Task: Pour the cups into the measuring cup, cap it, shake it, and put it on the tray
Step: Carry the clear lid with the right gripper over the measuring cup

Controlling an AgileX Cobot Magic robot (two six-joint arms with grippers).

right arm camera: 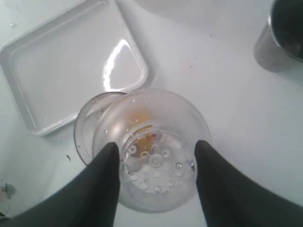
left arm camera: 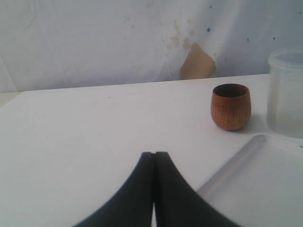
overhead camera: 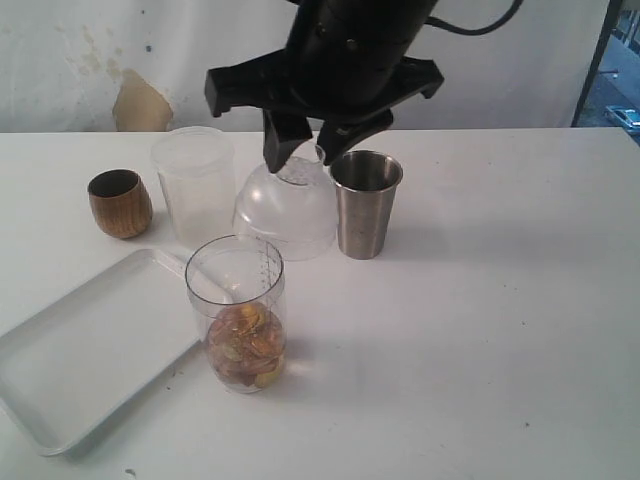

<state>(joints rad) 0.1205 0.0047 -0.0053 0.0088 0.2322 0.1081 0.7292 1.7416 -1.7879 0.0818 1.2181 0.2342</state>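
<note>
**Right tool holds the cap near the measuring cup**

The right tool [overhead camera: 305, 150] hangs from its dark arm over the middle of the bench [overhead camera: 480, 330], fingers pointing down. They are clamped on the narrow perforated top of a clear domed cap [overhead camera: 285, 210]. The wrist view shows one black finger on each side of the cap, which is held in the air behind and to the right of the mouth of the measuring cup [overhead camera: 236, 312]. The left tool [left arm camera: 155, 156] sits low over the bench with its two fingers pressed together, holding nothing.

The measuring cup stands upright on the bench, uncapped, with golden-brown pieces in its bottom. It is right at the right-hand corner of the tray [overhead camera: 90, 350], but whether they touch cannot be told. The tray lies flat on the left. Behind it stand the wooden cup [overhead camera: 120, 203] and the frosted container [overhead camera: 193, 185]. The steel tumbler [overhead camera: 365, 203] stands upright just right of the hanging cap.
</note>
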